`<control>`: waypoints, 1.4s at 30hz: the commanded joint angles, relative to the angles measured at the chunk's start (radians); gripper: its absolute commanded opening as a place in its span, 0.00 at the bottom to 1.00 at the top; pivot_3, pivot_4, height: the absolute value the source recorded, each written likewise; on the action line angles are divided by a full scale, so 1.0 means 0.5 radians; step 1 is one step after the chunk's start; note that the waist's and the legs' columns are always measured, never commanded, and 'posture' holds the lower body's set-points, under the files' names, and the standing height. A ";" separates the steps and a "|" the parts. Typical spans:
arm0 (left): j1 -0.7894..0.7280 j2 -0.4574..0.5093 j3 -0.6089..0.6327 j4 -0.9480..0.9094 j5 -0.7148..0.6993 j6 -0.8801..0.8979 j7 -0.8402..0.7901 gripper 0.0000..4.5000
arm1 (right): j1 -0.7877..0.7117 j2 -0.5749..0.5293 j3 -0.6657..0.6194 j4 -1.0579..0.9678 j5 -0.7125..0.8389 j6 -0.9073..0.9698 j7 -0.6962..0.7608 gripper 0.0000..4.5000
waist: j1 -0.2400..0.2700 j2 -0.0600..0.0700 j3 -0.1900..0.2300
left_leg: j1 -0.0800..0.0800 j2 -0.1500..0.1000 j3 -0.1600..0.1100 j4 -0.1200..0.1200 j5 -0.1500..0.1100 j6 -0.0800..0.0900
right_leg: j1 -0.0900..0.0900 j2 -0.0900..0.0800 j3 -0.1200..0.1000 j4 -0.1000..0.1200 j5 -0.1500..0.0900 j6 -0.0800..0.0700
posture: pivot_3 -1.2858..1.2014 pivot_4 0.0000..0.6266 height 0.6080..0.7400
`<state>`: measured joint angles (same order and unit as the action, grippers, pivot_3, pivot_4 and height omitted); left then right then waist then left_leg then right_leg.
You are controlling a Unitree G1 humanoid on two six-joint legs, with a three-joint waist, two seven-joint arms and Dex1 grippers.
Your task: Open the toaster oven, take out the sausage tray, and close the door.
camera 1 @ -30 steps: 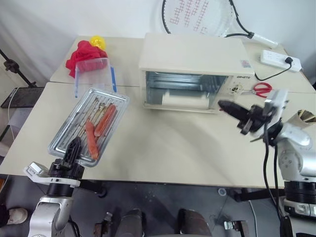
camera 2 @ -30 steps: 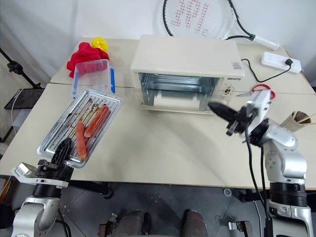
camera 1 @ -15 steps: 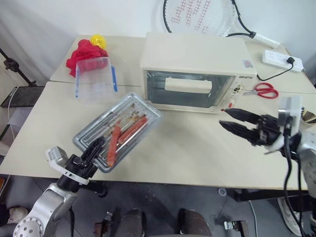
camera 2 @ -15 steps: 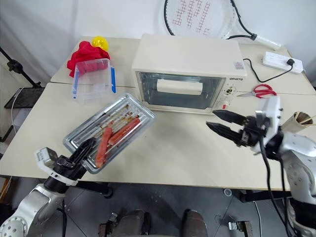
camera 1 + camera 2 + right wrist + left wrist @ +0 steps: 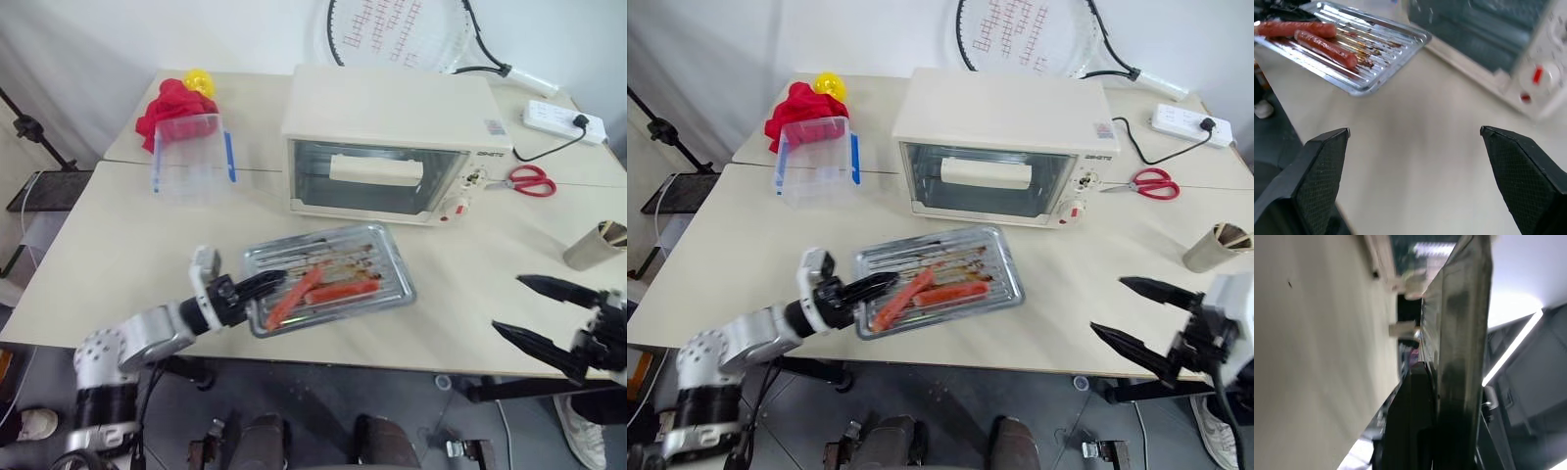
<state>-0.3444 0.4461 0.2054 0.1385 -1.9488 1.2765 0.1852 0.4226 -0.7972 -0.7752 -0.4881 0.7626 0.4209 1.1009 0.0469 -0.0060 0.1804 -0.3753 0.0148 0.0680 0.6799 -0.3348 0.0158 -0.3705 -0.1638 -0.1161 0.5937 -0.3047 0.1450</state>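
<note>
Door (image 5: 375, 178) shut on oven (image 5: 392, 137); left gripper (image 5: 257, 286) clamped on tray (image 5: 331, 288) edge, in front of oven; right gripper (image 5: 541, 311) spread, empty; next: set tray down, release

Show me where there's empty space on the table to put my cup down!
Bare tabletop lies between the sausage tray and the paper cup, in front of the toaster oven. Another bare patch sits left of the tray, below the clear plastic box. It is crowded behind, around the red cloth, scissors and power strip.
</note>
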 commanded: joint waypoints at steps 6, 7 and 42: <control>-0.421 -0.044 -0.270 0.413 -0.010 0.030 0.199 0.00 | 0.296 0.141 -0.242 -0.290 0.120 0.013 -0.055 0.99 | 0.013 0.000 0.000 | 0.001 0.000 0.002 0.000 0.000 -0.001 | -0.001 0.000 0.003 0.000 0.001 0.001 | 0.52 0.24 1.00; -0.474 -0.053 -0.297 0.457 0.059 0.052 0.166 0.00 | 0.329 0.158 -0.260 -0.321 0.131 0.014 -0.063 0.99 | 0.018 0.000 0.000 | 0.000 -0.001 0.002 0.000 0.000 -0.001 | -0.001 0.000 0.003 0.000 0.001 0.001 | 0.52 0.24 1.00; -0.054 0.808 -0.571 -0.369 2.549 -1.426 -2.536 0.99 | 0.155 0.099 0.100 -0.199 0.110 -0.061 -0.030 1.00 | -0.012 0.000 0.000 | 0.001 0.002 0.025 -0.016 -0.001 -0.006 | -0.014 0.004 0.014 -0.008 0.002 0.004 | 0.52 0.24 1.00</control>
<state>-0.3828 0.8412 -0.0947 -0.0233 -0.7148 0.6685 -0.9800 0.5073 -0.7356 -0.7123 -0.5856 0.8094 0.4116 1.0714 0.0409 -0.0060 0.1806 -0.3739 0.0159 0.0816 0.6706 -0.3354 0.0128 -0.3775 -0.1621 -0.1089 0.5891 -0.3036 0.1469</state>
